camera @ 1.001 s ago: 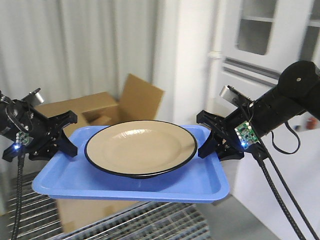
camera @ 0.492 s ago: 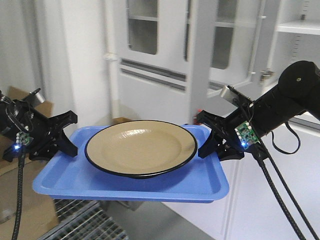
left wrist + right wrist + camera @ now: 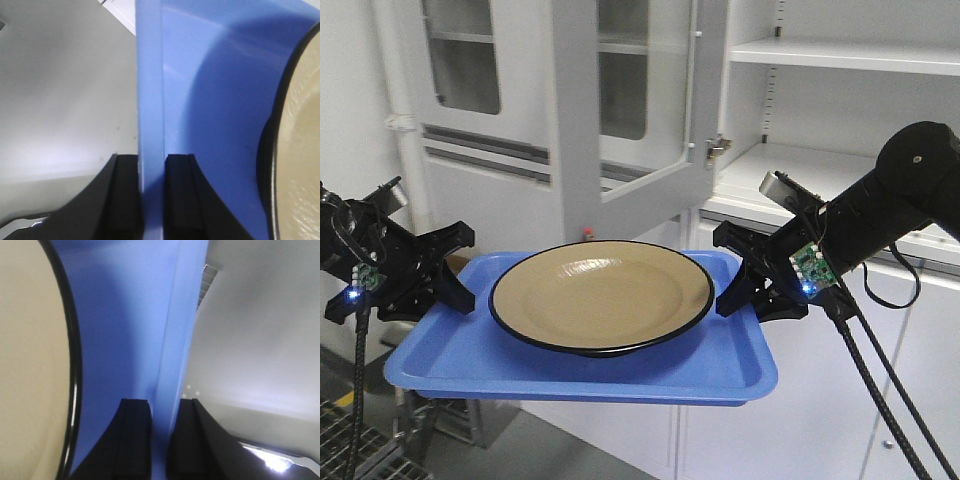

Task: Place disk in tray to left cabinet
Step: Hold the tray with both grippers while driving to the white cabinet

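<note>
The tan disk (image 3: 600, 292) with a thin black rim lies in the middle of the blue tray (image 3: 580, 365), which hangs in the air between my two arms. My left gripper (image 3: 455, 270) is shut on the tray's left rim (image 3: 150, 100); my right gripper (image 3: 735, 272) is shut on its right rim (image 3: 180, 330). The disk's edge shows in the left wrist view (image 3: 300, 150) and in the right wrist view (image 3: 35, 360). Behind the tray stands a grey-white cabinet (image 3: 840, 130) with wide flat shelves and an open glass door (image 3: 620, 100).
A shelf (image 3: 840, 55) and a lower ledge (image 3: 820, 170) of the cabinet lie at the upper right. Closed lower cabinet doors (image 3: 920, 380) are at the right. A metal grate (image 3: 360, 450) shows at the bottom left.
The background has swept sideways: cardboard boxes and curtain gave way to the cabinet with its open door and shelves. Tray, disk and both grippers keep the same pose in the view.
</note>
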`<state>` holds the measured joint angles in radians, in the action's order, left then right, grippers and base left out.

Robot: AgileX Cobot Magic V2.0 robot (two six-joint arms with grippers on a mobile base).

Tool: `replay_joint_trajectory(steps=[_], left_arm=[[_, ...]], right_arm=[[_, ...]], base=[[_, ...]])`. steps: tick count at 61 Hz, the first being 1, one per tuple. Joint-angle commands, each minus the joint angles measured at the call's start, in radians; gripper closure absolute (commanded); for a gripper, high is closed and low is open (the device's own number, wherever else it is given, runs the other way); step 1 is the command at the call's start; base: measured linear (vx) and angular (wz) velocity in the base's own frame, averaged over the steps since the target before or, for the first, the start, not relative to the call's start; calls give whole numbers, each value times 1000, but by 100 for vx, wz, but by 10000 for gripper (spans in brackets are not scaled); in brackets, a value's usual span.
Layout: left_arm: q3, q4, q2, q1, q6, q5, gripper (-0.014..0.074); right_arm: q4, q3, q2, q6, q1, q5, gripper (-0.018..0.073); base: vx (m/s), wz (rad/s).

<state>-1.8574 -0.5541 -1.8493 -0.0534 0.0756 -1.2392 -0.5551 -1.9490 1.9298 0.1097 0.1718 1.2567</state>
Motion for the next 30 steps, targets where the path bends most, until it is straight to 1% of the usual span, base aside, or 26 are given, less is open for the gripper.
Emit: replay_joint_trajectory(steps=[1,30], left_arm=[[-38,-268,62,-43,16,-14,596],[-38,-268,62,-43,16,-14,596]], right_arm=[[-260,-40,-64,-17,37,-35,551],[-260,-40,-64,-17,37,-35,551]], base=[[4,-34],[4,-36]])
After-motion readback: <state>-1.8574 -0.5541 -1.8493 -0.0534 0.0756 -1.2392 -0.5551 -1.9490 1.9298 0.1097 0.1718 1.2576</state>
